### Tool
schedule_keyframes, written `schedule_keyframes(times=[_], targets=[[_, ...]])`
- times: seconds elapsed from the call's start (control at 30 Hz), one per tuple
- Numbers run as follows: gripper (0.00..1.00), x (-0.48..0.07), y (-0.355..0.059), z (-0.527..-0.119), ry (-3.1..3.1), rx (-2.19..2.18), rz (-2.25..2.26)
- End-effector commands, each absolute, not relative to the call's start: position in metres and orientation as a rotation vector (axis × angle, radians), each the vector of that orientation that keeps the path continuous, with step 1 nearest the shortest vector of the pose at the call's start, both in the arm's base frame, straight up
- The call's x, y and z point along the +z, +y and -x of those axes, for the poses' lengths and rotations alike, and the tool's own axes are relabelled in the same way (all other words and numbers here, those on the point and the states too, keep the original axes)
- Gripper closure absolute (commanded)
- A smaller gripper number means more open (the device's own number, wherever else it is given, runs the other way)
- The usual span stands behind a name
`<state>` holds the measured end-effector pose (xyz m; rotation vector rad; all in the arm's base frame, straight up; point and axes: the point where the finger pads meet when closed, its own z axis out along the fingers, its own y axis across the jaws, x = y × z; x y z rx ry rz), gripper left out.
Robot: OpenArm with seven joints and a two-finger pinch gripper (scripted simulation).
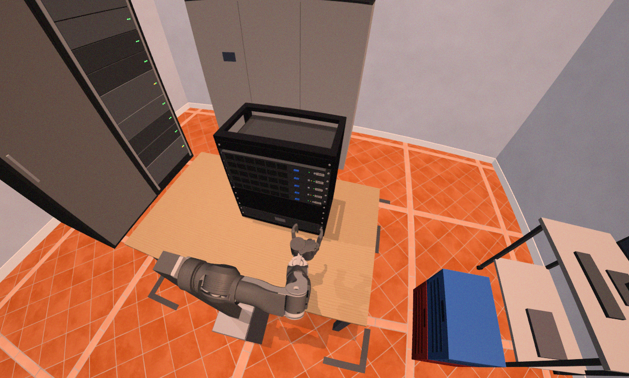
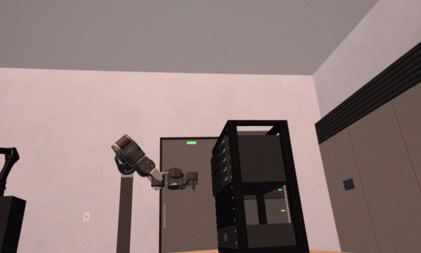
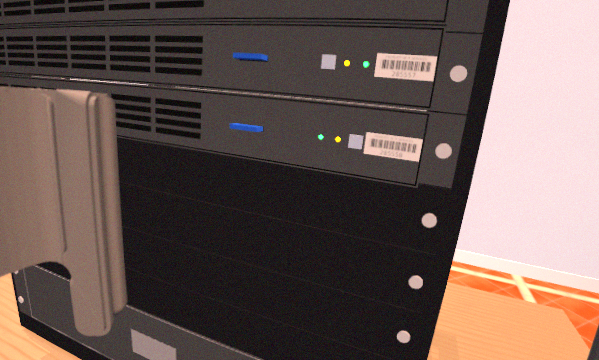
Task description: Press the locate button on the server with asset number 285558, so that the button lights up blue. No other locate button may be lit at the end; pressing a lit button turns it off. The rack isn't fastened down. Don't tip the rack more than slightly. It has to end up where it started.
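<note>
A small black rack [image 1: 279,164] stands on a wooden table [image 1: 241,234] and holds several servers. In the wrist view the lowest server carries the label 285558 [image 3: 392,146]. Its square locate button [image 3: 355,141] sits just left of the label and is grey, not lit. The server above is labelled 285557 [image 3: 405,67], and its button [image 3: 328,61] is also grey. My gripper [image 1: 308,229] is open and empty. It points at the rack's lower right front, a short way off it, as the side view [image 2: 191,179] also shows. One finger [image 3: 54,200] fills the left of the wrist view.
A tall server cabinet [image 1: 72,103] stands at the left and a grey cabinet [image 1: 279,56] behind the rack. A blue crate [image 1: 458,324] and desks [image 1: 579,291] are on the floor to the right. Below the servers the rack has dark blank panels [image 3: 259,240].
</note>
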<state>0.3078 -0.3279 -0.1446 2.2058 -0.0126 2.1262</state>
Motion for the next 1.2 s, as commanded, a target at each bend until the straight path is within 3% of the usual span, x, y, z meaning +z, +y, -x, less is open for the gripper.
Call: schedule_keyframes(times=[0.0,1.17], targets=[[0.40,-0.145,-0.330,-0.307,-0.005,2.110,-2.203],[0.40,-0.176,-0.335,-0.297,0.489,1.606,-2.146]])
